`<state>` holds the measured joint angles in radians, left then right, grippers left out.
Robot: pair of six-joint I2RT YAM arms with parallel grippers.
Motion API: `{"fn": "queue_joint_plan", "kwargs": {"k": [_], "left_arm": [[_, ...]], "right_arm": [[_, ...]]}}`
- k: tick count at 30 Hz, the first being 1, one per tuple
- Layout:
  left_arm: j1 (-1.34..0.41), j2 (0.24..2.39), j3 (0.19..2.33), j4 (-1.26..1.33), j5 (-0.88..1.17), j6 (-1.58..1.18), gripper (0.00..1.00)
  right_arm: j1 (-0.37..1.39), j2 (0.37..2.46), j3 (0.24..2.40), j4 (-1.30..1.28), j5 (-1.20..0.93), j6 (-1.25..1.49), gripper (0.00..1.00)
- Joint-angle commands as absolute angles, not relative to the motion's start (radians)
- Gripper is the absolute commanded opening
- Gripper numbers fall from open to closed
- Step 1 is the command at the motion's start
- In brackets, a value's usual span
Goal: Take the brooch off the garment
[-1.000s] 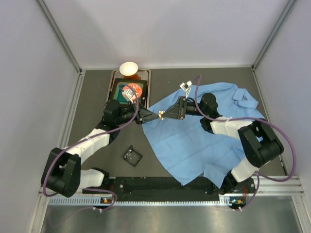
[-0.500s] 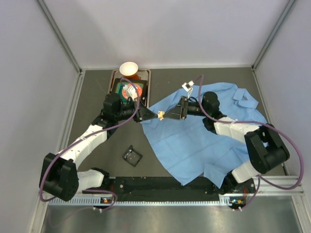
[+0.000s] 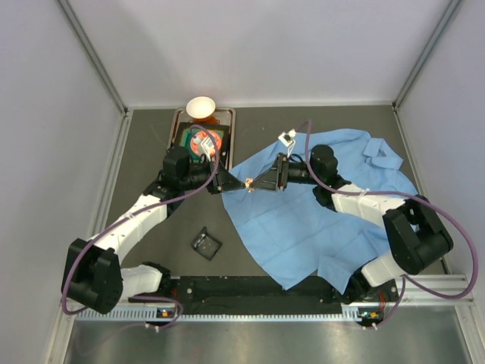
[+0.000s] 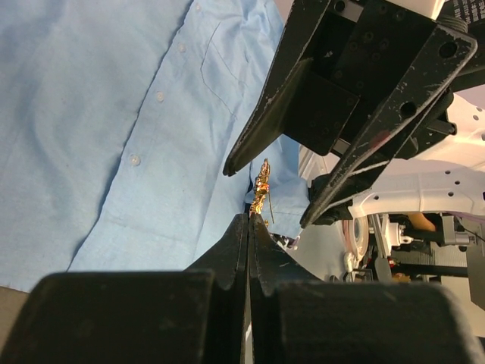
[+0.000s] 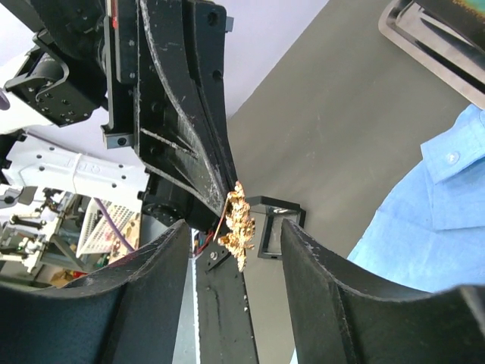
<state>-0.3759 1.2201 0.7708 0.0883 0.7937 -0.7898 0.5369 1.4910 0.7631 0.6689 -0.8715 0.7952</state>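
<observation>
The brooch [image 5: 239, 224] is a small gold, jagged ornament. It is pinched at the tips of my shut left gripper [image 4: 250, 218] and held in the air, apart from the fabric. It also shows in the left wrist view [image 4: 262, 184] and in the top view [image 3: 248, 183]. My right gripper [image 5: 235, 229] is open, with one finger on each side of the brooch, not touching it. The two grippers meet tip to tip [image 3: 254, 183] over the shirt's left edge. The garment [image 3: 318, 220], a light blue shirt, lies spread on the table [image 4: 114, 114].
A small dark square box [image 3: 206, 244] lies on the grey table near the left arm and shows in the right wrist view [image 5: 276, 227]. A metal tray [image 3: 180, 127] with a colourful item and a white bowl [image 3: 201, 108] stand at the back left. Walls close in on both sides.
The left arm's elbow swung outward a second ago. The meeting point of the two grippers, with the brooch, has drifted slightly left and nearer. The right fingers now look spread.
</observation>
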Motion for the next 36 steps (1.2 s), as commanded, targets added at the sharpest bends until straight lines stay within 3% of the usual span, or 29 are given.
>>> {"fn": "queue_joint_plan", "kwargs": {"k": [1, 14, 24, 36], "left_arm": [[-0.376, 1.216, 0.799, 0.120, 0.811, -0.790, 0.00], [-0.376, 1.216, 0.798, 0.115, 0.818, -0.796, 0.00], [-0.376, 1.207, 0.795, 0.117, 0.825, -0.799, 0.00], [-0.376, 1.206, 0.764, 0.185, 0.838, -0.860, 0.00]], "right_arm": [[0.551, 1.511, 0.818, 0.715, -0.876, 0.779, 0.50], [0.571, 1.540, 0.834, 0.715, -0.873, 0.779, 0.45], [0.571, 1.555, 0.836, 0.719, -0.873, 0.781, 0.31], [0.572, 1.566, 0.841, 0.732, -0.877, 0.792, 0.26]]}}
